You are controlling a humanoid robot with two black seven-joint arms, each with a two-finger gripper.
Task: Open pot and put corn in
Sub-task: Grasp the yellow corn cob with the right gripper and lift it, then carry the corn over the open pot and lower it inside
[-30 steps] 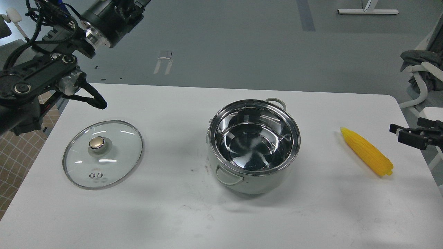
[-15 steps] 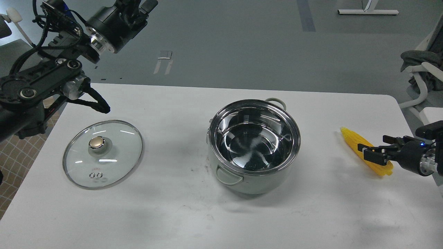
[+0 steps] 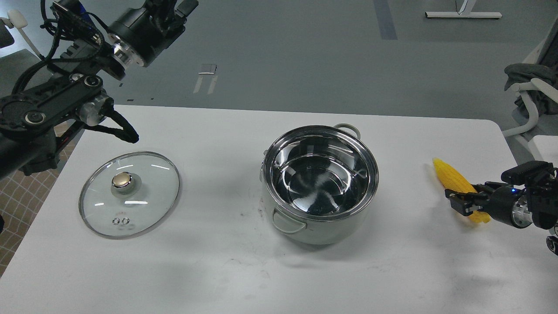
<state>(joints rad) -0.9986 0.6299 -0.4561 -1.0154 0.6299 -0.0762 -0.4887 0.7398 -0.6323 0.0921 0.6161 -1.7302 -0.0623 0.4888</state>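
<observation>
Pot [image 3: 320, 183] already open; corn pickup in hand. Right claw [image 3: 457, 201] closed on corn [image 3: 449, 176], next to lift potward. Left claw open, raised and idle.

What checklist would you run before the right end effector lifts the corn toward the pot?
1. Pot open: ok, no lid on it.
2. Pot inside free: ok, only the shiny bottom shows.
3. Glass lid out of the way: ok, flat on the table, left of the pot and apart from it.
4. Right end effector at the corn: ok, its fingers overlap the cob's thick end.
5. Firm grip on the corn: cannot tell, the fingers are dark and small.
6. Left end effector clear of the pot: ok, raised far to the left.
</observation>
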